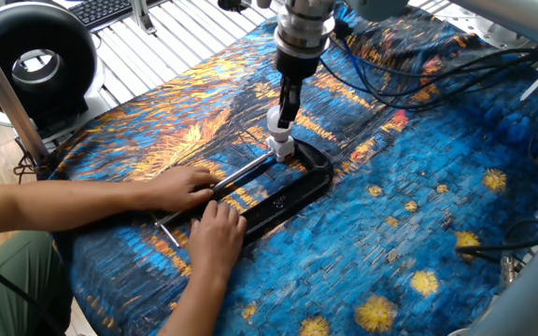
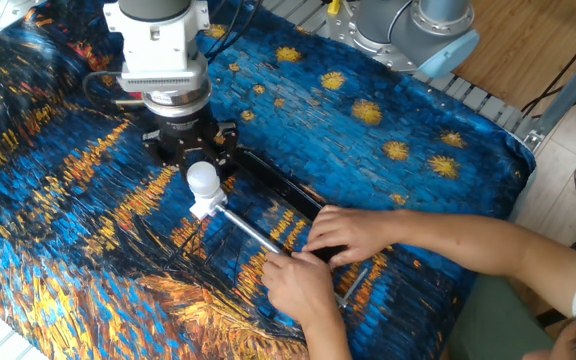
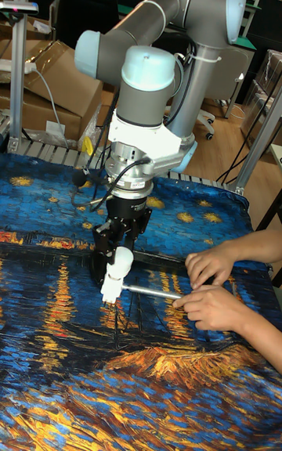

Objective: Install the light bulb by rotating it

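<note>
Starry-night patterned cloth (image 1: pixel 418 215) covers the table; at centre frame the light bulb (image 2: pixel 202 180) stands upright on a white socket (image 2: pixel 205 207) held in a black clamp (image 1: pixel 292 189), which two hands (image 2: pixel 343 232) steady. Your gripper (image 2: pixel 190 152) has its fingers level with the globe, around its side; it has opened and let go. Item likely light, smooth, fragile: take it gently around the globe. No legible writing.
</note>
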